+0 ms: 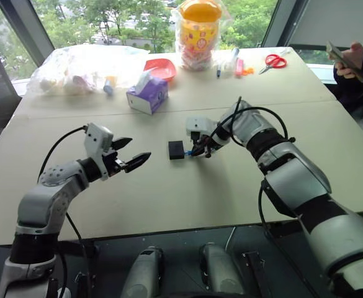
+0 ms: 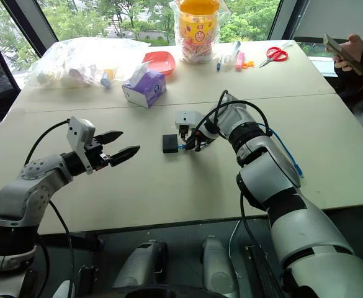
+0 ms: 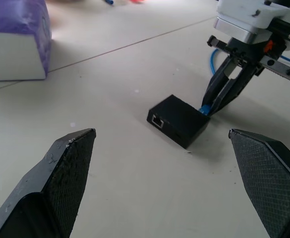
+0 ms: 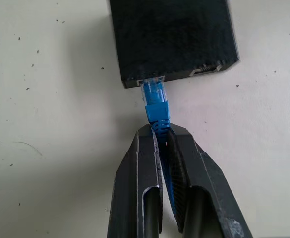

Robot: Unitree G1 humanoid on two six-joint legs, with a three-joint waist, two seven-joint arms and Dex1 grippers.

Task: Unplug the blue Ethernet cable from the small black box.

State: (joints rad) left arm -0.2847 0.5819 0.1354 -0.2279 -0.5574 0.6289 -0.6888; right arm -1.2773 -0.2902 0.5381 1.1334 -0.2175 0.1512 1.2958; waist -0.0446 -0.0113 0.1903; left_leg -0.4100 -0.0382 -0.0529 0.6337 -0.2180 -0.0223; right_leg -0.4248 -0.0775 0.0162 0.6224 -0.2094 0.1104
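Note:
The small black box [image 1: 176,149] lies flat in the middle of the beige table [image 1: 169,192]. The blue Ethernet cable [image 4: 157,106] is plugged into the box's side facing my right arm, and its clear plug sits in the port. My right gripper [image 4: 159,130] points down at the table just right of the box and is shut on the cable's blue boot, a short way behind the plug. The cord runs on to the right behind that arm [image 2: 286,152]. My left gripper [image 1: 135,153] hovers open to the left of the box, apart from it, pointing toward it.
A purple tissue box [image 1: 147,94] stands beyond the black box. Clear bags [image 1: 76,68], a red bowl [image 1: 161,67], a yellow-lidded jar [image 1: 198,34], pens and red scissors [image 1: 274,61] line the far edge. A person holding a phone [image 1: 345,62] sits at the far right.

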